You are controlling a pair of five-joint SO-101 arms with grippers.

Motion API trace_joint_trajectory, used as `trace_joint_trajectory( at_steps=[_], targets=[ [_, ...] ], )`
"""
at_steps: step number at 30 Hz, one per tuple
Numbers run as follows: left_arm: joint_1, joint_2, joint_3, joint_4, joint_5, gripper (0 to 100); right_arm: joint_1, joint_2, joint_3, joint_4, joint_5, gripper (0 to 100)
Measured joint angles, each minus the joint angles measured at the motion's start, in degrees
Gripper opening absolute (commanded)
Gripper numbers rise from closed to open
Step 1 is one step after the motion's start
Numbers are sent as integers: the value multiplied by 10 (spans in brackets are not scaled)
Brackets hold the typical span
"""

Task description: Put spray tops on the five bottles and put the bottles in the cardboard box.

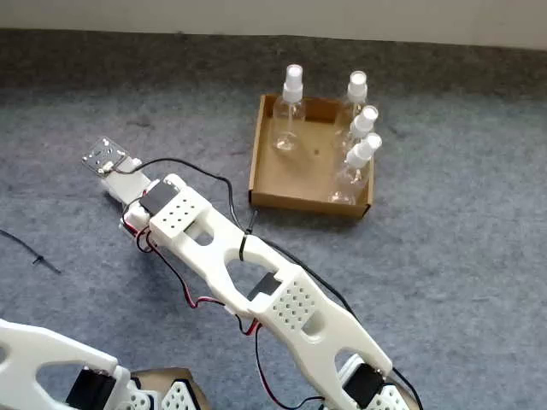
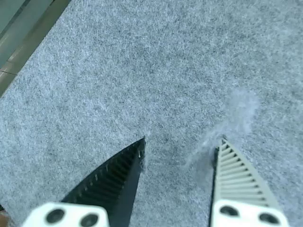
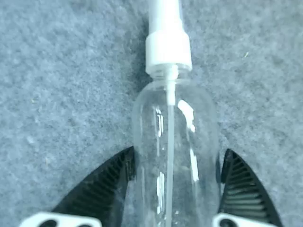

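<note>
Well, right pincer [image 3: 178, 152] open around last bottle [image 3: 175, 123] w/ spray top [image 3: 168, 47], left pincer [image 2: 182, 139] apart; slick sides could slip out en route to cardboard box [image 1: 308, 202].

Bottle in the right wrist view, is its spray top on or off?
On: a white spray top caps the clear bottle, its tube running down inside.
</note>
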Motion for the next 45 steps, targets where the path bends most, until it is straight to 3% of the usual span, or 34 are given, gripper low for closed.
trace_joint_trajectory(
  at_steps=[4, 11, 18, 22, 25, 30, 35, 40, 45],
  targets=[
    [0, 0, 0, 0, 0, 225, 4, 25, -36, 7, 0, 1],
    [0, 0, 0, 0, 0, 225, 13, 27, -125, 88, 0, 3],
    [0, 0, 0, 0, 0, 225, 44, 40, -405, 267, 0, 3],
    [0, 0, -21, 2, 0, 225, 49, 5, -461, 346, 1, 3],
    [0, -1, -56, 48, 0, 225, 61, -29, -466, 367, 1, 3],
    [19, -28, -135, 192, -35, 225, 106, -144, -466, 372, 1, 3],
    [65, -71, -222, 331, -52, 225, 171, -327, -245, 372, 1, 3],
    [69, -133, -221, 347, -35, 223, 177, -541, 100, 360, 1, 3],
    [101, -259, -104, 349, -30, 224, 127, -779, 372, 234, 31, 3]
  ],
)
